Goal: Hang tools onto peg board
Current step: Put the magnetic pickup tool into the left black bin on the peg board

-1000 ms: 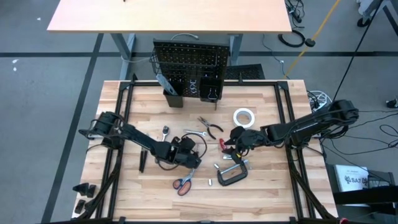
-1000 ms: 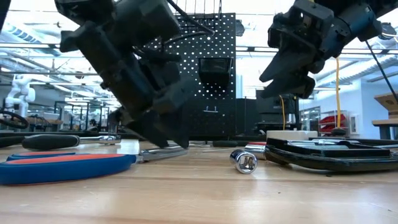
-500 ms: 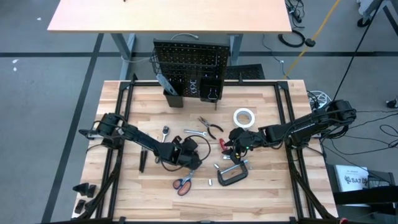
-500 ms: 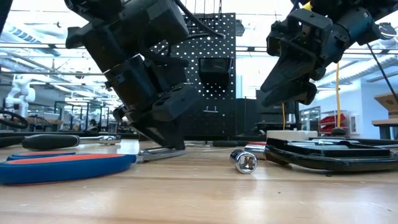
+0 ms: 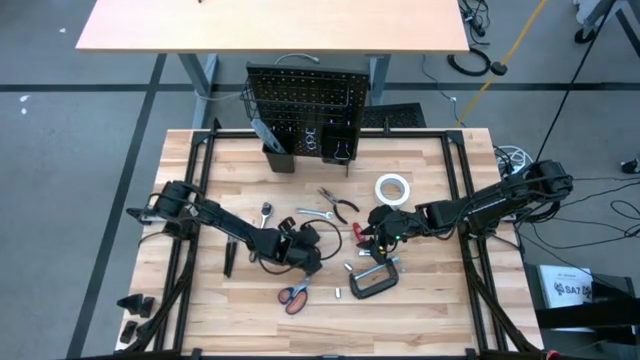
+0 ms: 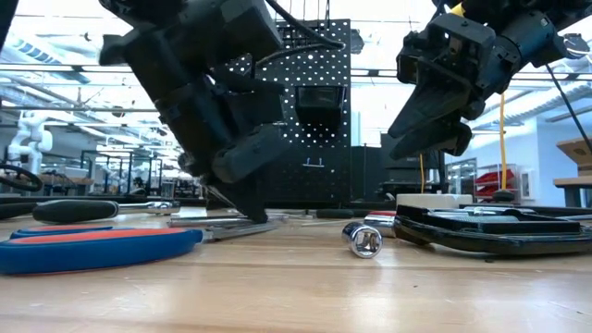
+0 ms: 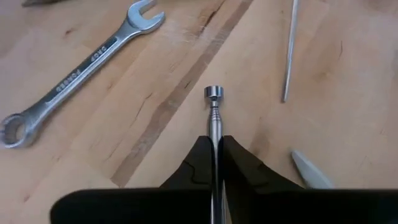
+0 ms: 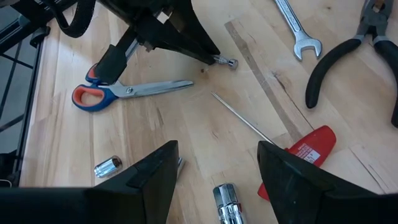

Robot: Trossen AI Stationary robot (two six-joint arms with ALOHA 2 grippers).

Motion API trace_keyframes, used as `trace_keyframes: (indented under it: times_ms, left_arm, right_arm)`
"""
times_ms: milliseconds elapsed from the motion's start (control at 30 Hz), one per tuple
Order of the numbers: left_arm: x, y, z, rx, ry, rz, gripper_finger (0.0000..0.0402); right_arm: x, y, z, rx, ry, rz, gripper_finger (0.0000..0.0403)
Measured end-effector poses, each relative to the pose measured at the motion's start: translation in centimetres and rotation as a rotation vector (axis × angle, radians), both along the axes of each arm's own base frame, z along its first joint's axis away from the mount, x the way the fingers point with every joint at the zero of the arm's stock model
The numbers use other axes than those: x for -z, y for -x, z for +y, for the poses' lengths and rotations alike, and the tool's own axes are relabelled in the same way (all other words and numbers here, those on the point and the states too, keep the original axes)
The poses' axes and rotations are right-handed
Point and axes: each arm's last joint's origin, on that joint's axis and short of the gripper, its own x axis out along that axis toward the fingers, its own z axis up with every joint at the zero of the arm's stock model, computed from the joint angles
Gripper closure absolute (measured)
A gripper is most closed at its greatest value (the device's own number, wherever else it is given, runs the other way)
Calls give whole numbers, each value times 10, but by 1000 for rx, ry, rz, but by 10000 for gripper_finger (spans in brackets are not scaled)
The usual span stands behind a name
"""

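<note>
Pinching the thin silver knob-tipped rod at table centre, my left gripper risks it swivelling or slipping on lift toward the black perforated peg board at twelve o'clock; my right gripper hovers wide, empty.

The peg board is black, dotted with rows of small pale holes. The tabletop is tan wood in light and darker strips. The scissors have orange-and-blue handles and silver blades. The screwdriver has a red handle with white lettering. The wrench is silver, the pliers dark-handled, the tape roll white, the C-clamp black.
</note>
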Motion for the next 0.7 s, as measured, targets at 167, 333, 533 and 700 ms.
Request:
trace_keyframes:
  times_ms: [167, 333, 533, 700]
  left_arm:
    - [-40, 8, -8, 32, -125, -122, 396]
    - [-79, 19, -10, 55, -193, -226, 398]
    - [-117, 40, -10, 34, -317, -366, 399]
    - [-121, 64, -11, 138, -356, -480, 399]
  right_arm:
    - [1, 1, 0, -4, -1, 9, 190]
    - [2, 1, 0, -4, 2, 24, 190]
    - [2, 1, 0, -7, 4, 22, 190]
    - [-4, -2, 11, -96, 59, -66, 190]
